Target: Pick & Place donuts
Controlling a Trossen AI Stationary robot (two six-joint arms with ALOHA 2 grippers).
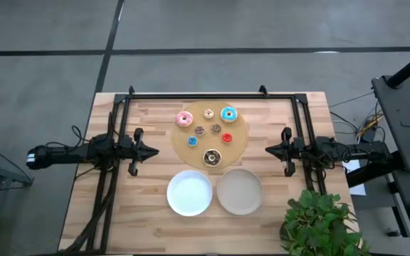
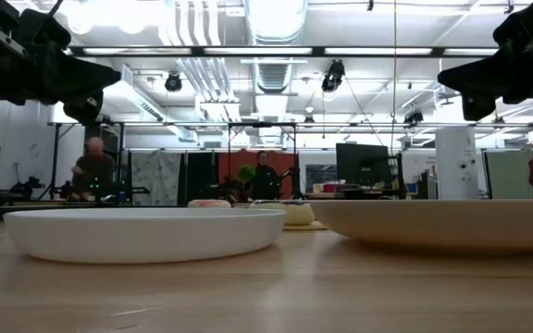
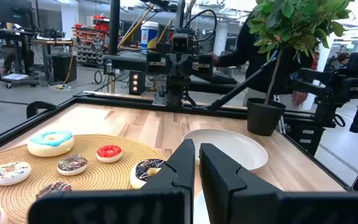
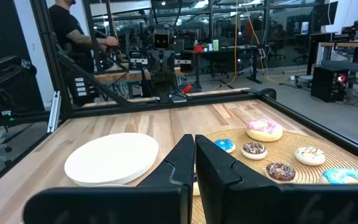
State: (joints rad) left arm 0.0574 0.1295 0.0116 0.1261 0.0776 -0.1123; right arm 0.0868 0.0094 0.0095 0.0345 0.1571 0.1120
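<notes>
While all eight donuts lie on the round woven board [image 1: 211,135] at the far middle of the bench [image 1: 105,213], none touches another. The pink donut [image 1: 184,119] sits at the board's far left, the light blue donut [image 1: 229,114] at its far right, and the tan donut [image 1: 208,113] between them. Toward the middle lie two small brown donuts [image 1: 200,131], with the red donut [image 1: 227,138] to their right and the small blue donut [image 1: 192,141] to their left. The dark chocolate donut [image 1: 212,157] sits at the board's near edge, just beyond the plates.

Two round plates stand side by side at the near middle, almost touching: the white plate [image 1: 189,193] on the left and the cream plate [image 1: 239,191] on the right. Both hold nothing. Bare wood lies open between the board and each arm.

The left end effector [image 1: 151,150] hovers left of the board, fingers pressed together and holding nothing. The right end effector [image 1: 269,149] mirrors it on the other side, likewise closed and empty.

A potted plant [image 1: 317,220] fills the near right corner, partly cut off by the frame. In the low view the plates block nearly everything on the board. People stand in the room beyond.
</notes>
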